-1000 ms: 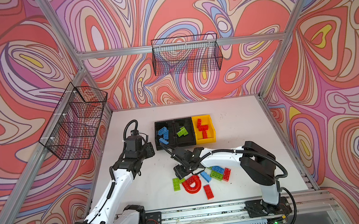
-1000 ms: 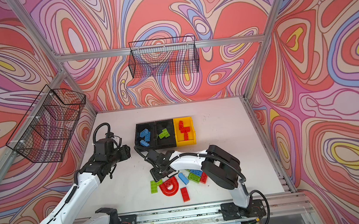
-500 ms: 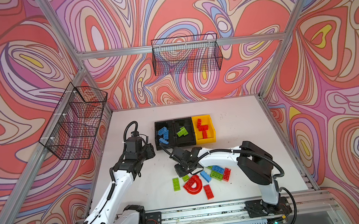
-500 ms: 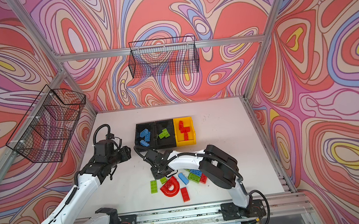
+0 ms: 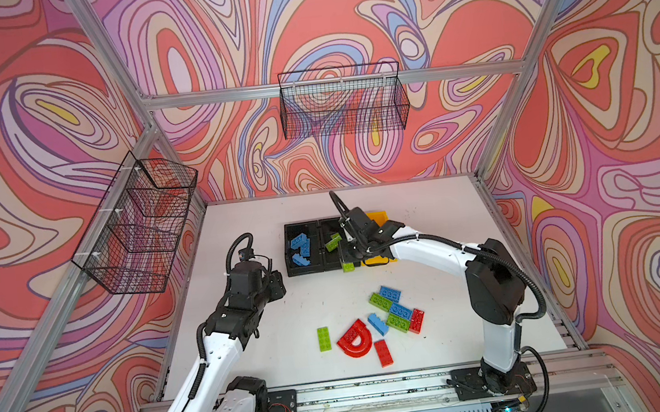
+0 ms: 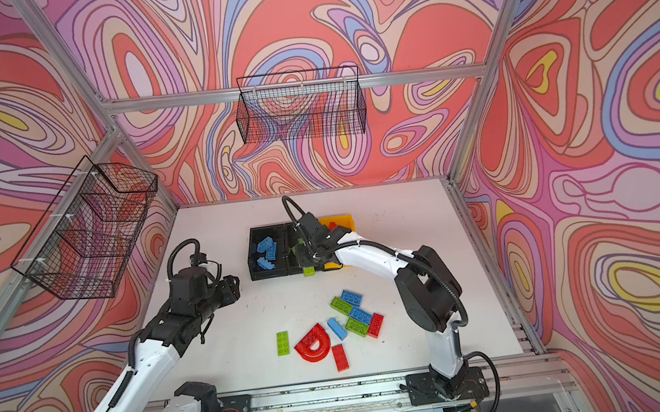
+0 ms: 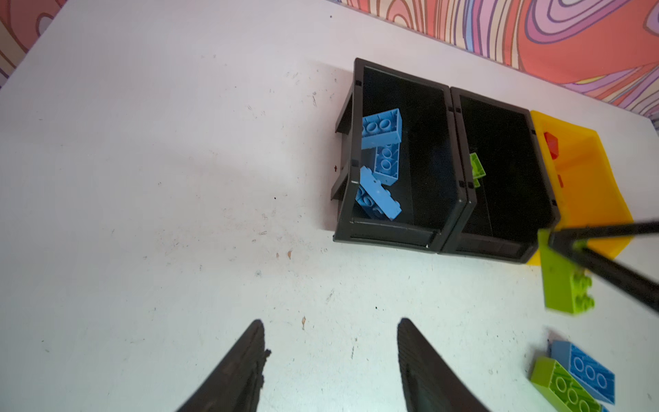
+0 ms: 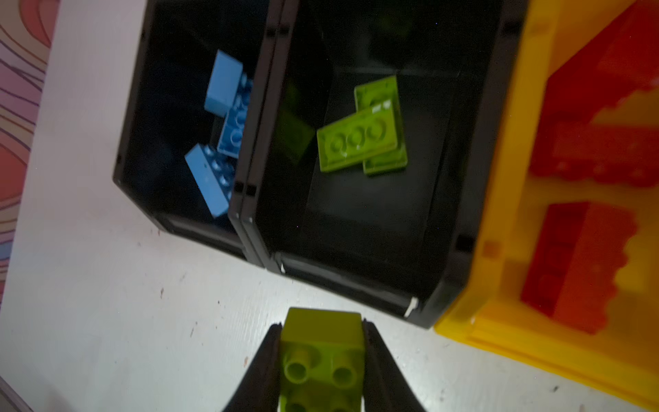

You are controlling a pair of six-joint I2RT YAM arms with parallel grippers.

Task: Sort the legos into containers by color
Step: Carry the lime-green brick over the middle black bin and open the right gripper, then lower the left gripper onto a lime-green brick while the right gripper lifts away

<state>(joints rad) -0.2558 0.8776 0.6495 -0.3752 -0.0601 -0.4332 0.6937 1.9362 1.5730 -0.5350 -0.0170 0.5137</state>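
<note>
Right hand [image 8: 322, 325] is pinching a lime brick [image 8: 322, 360] by its two long sides, studs facing the wrist camera. In both top views the brick [image 5: 348, 265] hangs just in front of the near wall of the middle black bin [image 8: 342, 285], close to the corner it shares with the yellow bin [image 8: 513, 178]. We can't tell how far it sits off the surface [image 5: 260, 231].

Left hand [image 7: 331, 323] is spread with nothing between its fingers, over bare surface and well apart from the left black bin [image 7: 351, 142].

Bin contents:
- left black: blue bricks [image 5: 300, 245]
- middle black: two green bricks [image 8: 360, 139], overlapping
- yellow: red bricks [image 8: 585, 264]

Loose legos lie on the surface nearer the arm bases. A green brick [image 5: 324, 338] lies alone, with the red arch [image 5: 355, 339] just beside it. A red brick [image 5: 383, 352] touches the arch. A mixed cluster [image 5: 396, 313] of blue, green and red bricks lies beyond them, pieces touching.
</note>
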